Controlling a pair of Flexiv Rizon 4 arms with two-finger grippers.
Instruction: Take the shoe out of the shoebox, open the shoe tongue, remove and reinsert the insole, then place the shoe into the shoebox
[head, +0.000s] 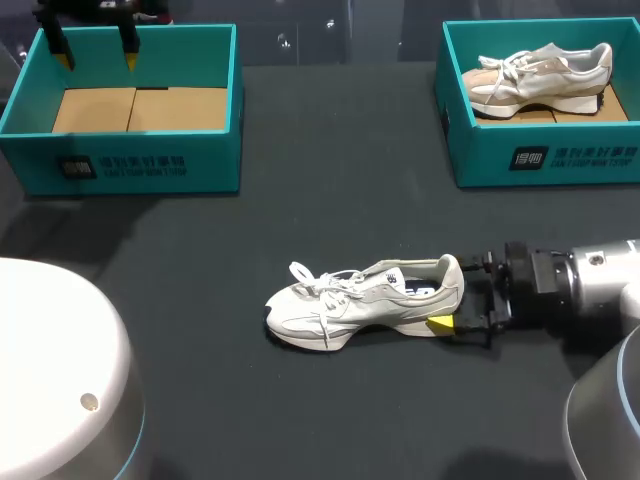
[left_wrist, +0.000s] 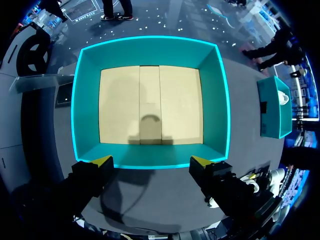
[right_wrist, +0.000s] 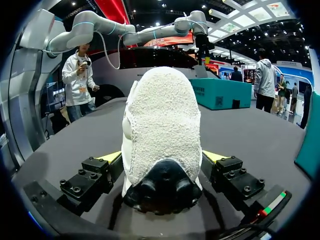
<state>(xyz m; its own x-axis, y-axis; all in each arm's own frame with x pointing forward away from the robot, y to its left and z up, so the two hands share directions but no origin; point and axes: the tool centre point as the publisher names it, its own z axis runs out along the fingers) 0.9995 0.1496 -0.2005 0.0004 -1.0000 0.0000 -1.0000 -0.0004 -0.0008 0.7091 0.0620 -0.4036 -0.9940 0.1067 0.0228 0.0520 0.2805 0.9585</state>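
1. At the heel of the white sneaker (head: 360, 305), the right gripper (right_wrist: 162, 156) has one yellow-tipped finger on each side. The wrist view shows both pressing the padded heel between them. The shoe sits sole-down on the dark table (head: 300, 200), out of any box, with its toe pointing away from that gripper.
2. First worry: the grip is on the soft heel alone. If that arm lifts or pushes, I judge the long toe end could droop or swing, and the padding could squash and let the shoe slide free.
3. Second worry: the laces (head: 320, 278) lie loose over the forefoot. A finger going for the tongue (head: 385, 272) could snag them and drag the shoe instead of opening it. I can make out the insole inside the opening.
4. Third worry: the left gripper (head: 96, 55) is well away from the white sneaker, far beyond its toe end. Its fingers are spread wide and hold nothing, so the heel grip has no help bracing the shoe for now.
5. Containers now: beneath that left gripper sits the empty shoebox (head: 150, 165), teal, showing only a bare cardboard floor.
6. Beyond the white sneaker's heel end, the other shoebox (head: 560, 160) holds a beige sneaker (head: 540, 75) lying lengthwise. Putting the white sneaker back there would crowd it, so the empty one looks the safer home.
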